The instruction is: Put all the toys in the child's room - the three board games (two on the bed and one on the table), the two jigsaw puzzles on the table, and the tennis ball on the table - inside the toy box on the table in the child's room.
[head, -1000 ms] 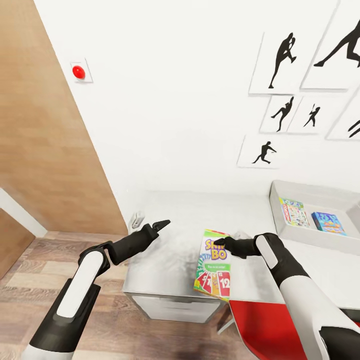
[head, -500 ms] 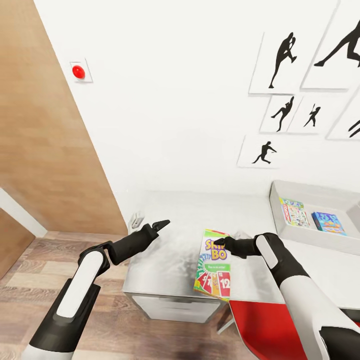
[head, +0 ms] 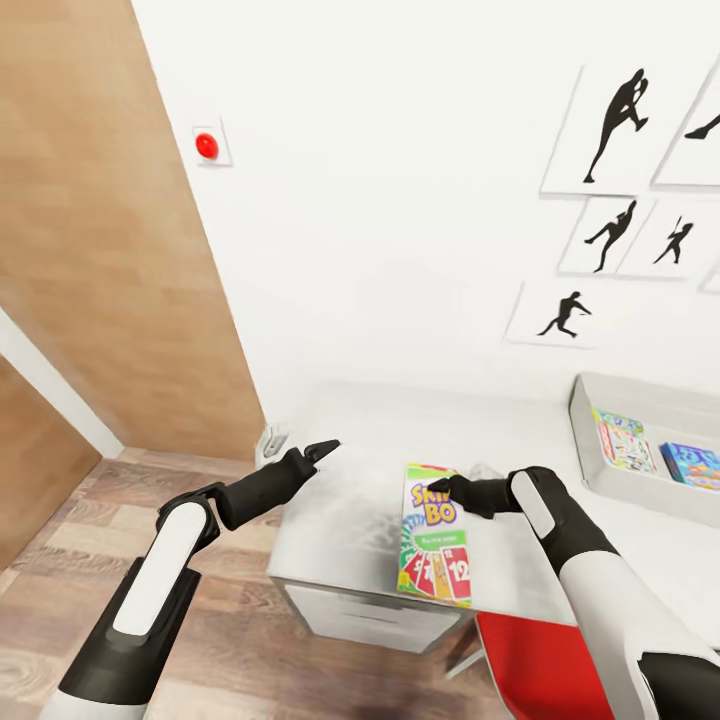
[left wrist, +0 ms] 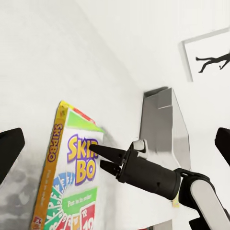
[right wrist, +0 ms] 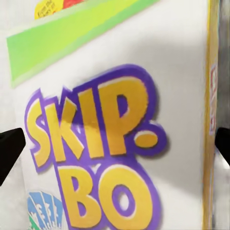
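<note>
The SKIP-BO board game (head: 435, 535) lies flat near the front edge of the table (head: 350, 500); its lettering fills the right wrist view (right wrist: 110, 143). My right gripper (head: 437, 488) hovers open just over the box's top end, also seen in the left wrist view (left wrist: 98, 157). Its fingertips (right wrist: 9, 143) stand far apart at the frame's sides. My left gripper (head: 328, 447) is open and holds nothing, above the table's left corner. At the right edge stands the toy box (head: 630, 487), with the white MONOPOLY board game (head: 620, 440) and the blue board game (head: 692, 465) inside.
A red chair (head: 540, 660) is tucked under the table in front of my right arm. White drawers (head: 370, 615) face me below the tabletop. A wooden door panel (head: 100, 250) stands at the left, with wood floor (head: 60, 600) below it.
The whole picture has shifted right and slightly down, so the camera has turned left. Both arms hold the same pose, and the SKIP-BO box stays under my right gripper.
</note>
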